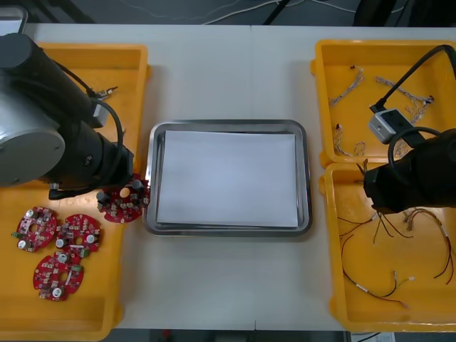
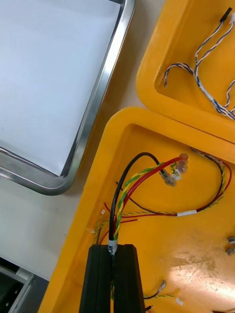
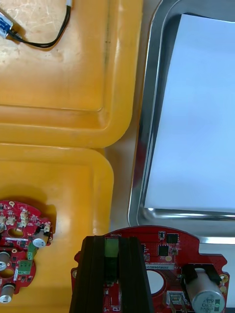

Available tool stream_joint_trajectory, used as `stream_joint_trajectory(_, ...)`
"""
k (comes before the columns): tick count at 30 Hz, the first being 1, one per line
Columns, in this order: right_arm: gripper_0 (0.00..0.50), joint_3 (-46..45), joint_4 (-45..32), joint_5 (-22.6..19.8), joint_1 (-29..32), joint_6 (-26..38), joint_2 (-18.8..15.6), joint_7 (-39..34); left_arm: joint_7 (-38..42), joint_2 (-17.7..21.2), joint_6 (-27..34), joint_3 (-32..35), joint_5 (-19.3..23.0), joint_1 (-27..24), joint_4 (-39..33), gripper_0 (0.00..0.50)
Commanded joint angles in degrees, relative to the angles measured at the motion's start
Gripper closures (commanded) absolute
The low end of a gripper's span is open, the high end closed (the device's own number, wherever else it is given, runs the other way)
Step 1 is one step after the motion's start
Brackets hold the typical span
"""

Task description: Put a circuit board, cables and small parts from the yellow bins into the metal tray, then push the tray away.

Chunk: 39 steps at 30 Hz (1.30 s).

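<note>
Red circuit board [image 1: 125,203] is clamped by its edge in my L gripper [image 3: 111,274], right at the gap btwn the near left yellow bin [image 1: 107,313] and the near-left corner of the metal tray [image 1: 228,229], white inside. My R gripper [image 2: 112,279] is pinched on a red and yellow cable [image 2: 147,173] w/ a black lead, over the near right bin [image 1: 336,285]. I see 3 more boards [image 1: 77,235] lying in the left bin.

I am looking down on a light table [image 1: 228,78] that is spreading across nearly my whole view. Beyond its far edge, dark floor [image 1: 107,10] is showing, with pale cords [image 1: 242,10] trailing over it. Even light is falling on the tabletop.
</note>
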Motion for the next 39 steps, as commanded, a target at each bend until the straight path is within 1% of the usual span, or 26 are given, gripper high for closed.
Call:
stream_joint_trajectory(1, 0.500, 1.2, -1.7, 0.3, -1.8, 0.2, -1.6, -3.4, 6.8, -2.1, 0.4, -3.7, -2.6, -5.4, 2.8, 0.500)
stream_joint_trajectory(3, 0.500, 1.2, -1.7, 0.5, -1.8, 0.2, -2.5, -3.4, 7.4, -3.3, 0.4, -5.6, -4.4, -6.7, 4.7, 0.500)
stream_joint_trajectory(7, 0.500, 1.1, -1.7, 0.7, -1.6, 0.2, -4.0, -3.6, 7.9, -5.9, -2.3, -7.8, -6.5, -8.7, 8.6, 0.500)
stream_joint_trajectory(13, 0.500, 0.9, -1.7, 1.1, -1.6, 0.2, -5.5, -4.0, 8.6, -8.8, -5.3, -10.2, -8.7, -10.7, 12.1, 0.500)
stream_joint_trajectory(18, 0.500, 0.9, -1.7, 1.0, -1.5, 0.2, -5.6, -4.0, 8.7, -10.4, -5.7, -11.0, -9.3, -12.1, 14.4, 0.500)
stream_joint_trajectory(25, 0.500, 0.9, -1.7, 1.0, -1.5, 0.2, -5.6, -4.0, 8.8, -11.1, -8.9, -15.0, -12.8, -12.6, 17.9, 0.500)
stream_joint_trajectory(30, 0.500, 0.9, -1.7, 1.0, -1.5, 0.2, -5.6, -4.0, 8.6, -11.2, -11.4, -16.5, -12.8, -12.6, 20.5, 0.500)
stream_joint_trajectory(39, 0.500, 0.9, -1.7, 1.0, -1.5, 0.2, -5.6, -4.0, 9.0, -11.7, -11.7, -18.1, -12.5, -12.5, 21.2, 0.500)
